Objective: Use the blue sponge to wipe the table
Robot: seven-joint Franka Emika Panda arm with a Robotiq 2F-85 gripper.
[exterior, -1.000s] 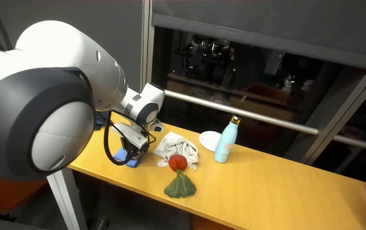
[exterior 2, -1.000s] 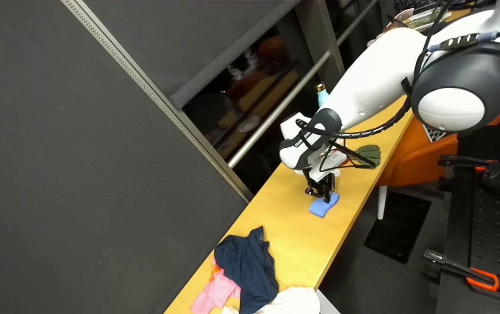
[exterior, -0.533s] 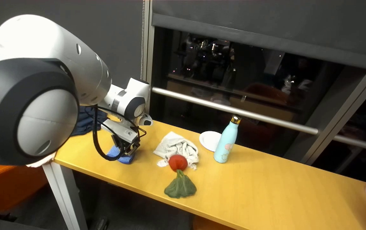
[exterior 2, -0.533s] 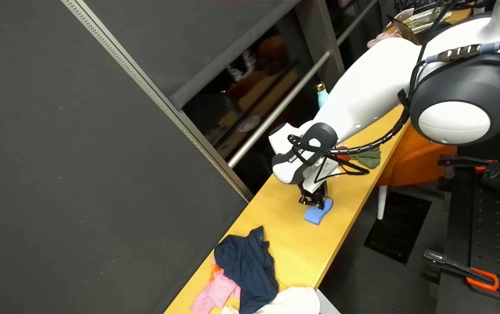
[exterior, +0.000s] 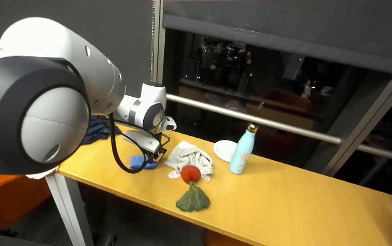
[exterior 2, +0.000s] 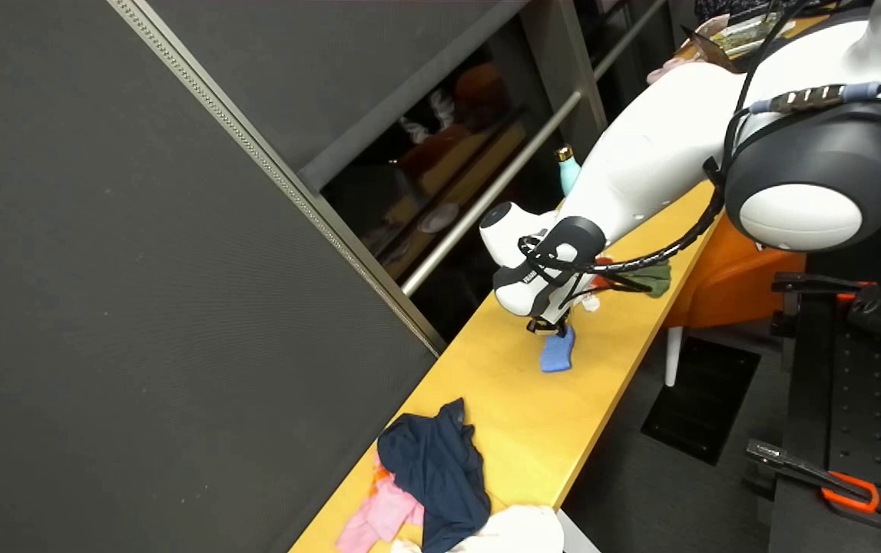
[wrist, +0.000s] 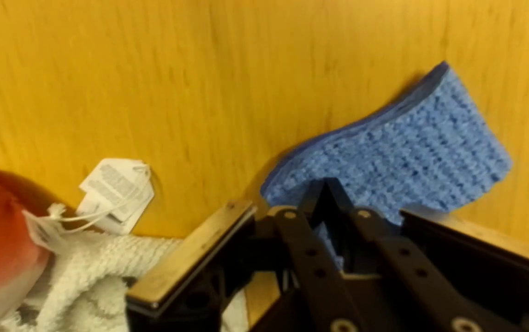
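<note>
The blue sponge [exterior: 137,161] lies flat on the yellow wooden table [exterior: 284,194]; it also shows in an exterior view [exterior 2: 558,351] and, with its ribbed top, in the wrist view [wrist: 412,152]. My gripper [wrist: 326,186] is nearly shut, its fingertips closed on the sponge near one end. The tips seem to pinch a bit of the sponge between them. Some blue shows through the gap behind the tips. The gripper also shows in both exterior views [exterior: 153,159] [exterior 2: 561,330], where cables and the wrist partly hide the tips.
A white towel [exterior: 189,155], a red round toy [exterior: 190,173] and a green leafy toy [exterior: 193,200] lie beside the sponge. Beyond stand a teal bottle [exterior: 243,150] and a white plate [exterior: 224,150]. Dark [exterior 2: 440,468] and pink [exterior 2: 382,511] clothes lie at the table's end.
The gripper and sponge moved together toward the clothes, then back toward the towel. The sponge has turned a little. The wrist has become more upright. The gripper stays at the sponge.
</note>
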